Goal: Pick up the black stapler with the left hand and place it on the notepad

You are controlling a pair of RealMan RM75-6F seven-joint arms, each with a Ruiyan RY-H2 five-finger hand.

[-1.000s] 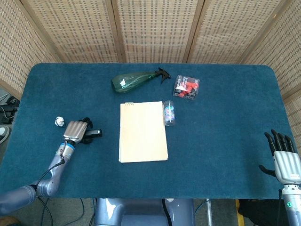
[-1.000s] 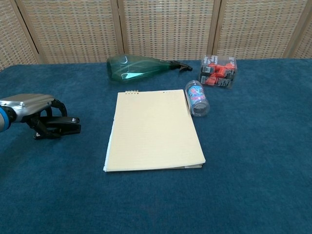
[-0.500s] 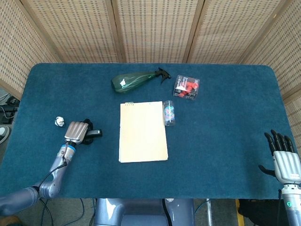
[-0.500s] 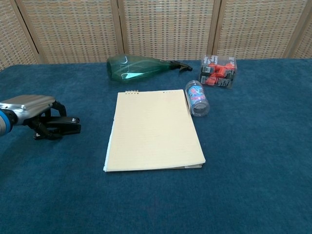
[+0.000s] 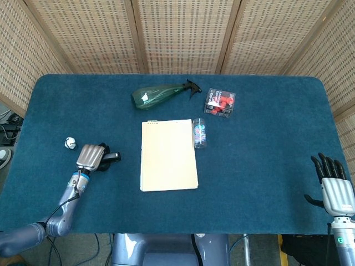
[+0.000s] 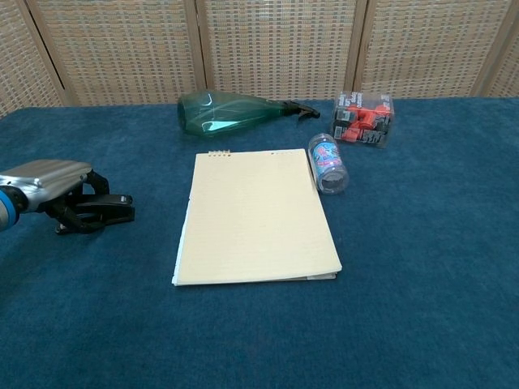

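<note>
1. While the black stapler (image 6: 101, 210) lies on the blue table (image 5: 266, 155) near its left edge, the left hand (image 5: 91, 157) sits over it with its dark fingers (image 6: 71, 203) curled down around the stapler's body; whether the stapler is clear of the cloth or resting on it cannot be told.
2. The stapler's free end pokes out from under the hand toward the notepad (image 5: 168, 154), well apart from it.
3. The notepad lies flat at the middle of the table, its spiral edge toward the far side, with nothing on it.
4. A small white object (image 5: 70, 143) sits near the left edge, just beyond the left hand.
5. The right hand (image 5: 333, 185) is at the near right corner, holding nothing, its fingers straight and slightly apart.
6. A green spray bottle (image 6: 235, 113) lies on its side toward the far edge, nozzle pointing right.
7. A clear box with red and black contents (image 6: 364, 119) stands to the right of the bottle.
8. A small clear bottle (image 6: 328, 163) lies on its side just beside the notepad's right edge.
</note>
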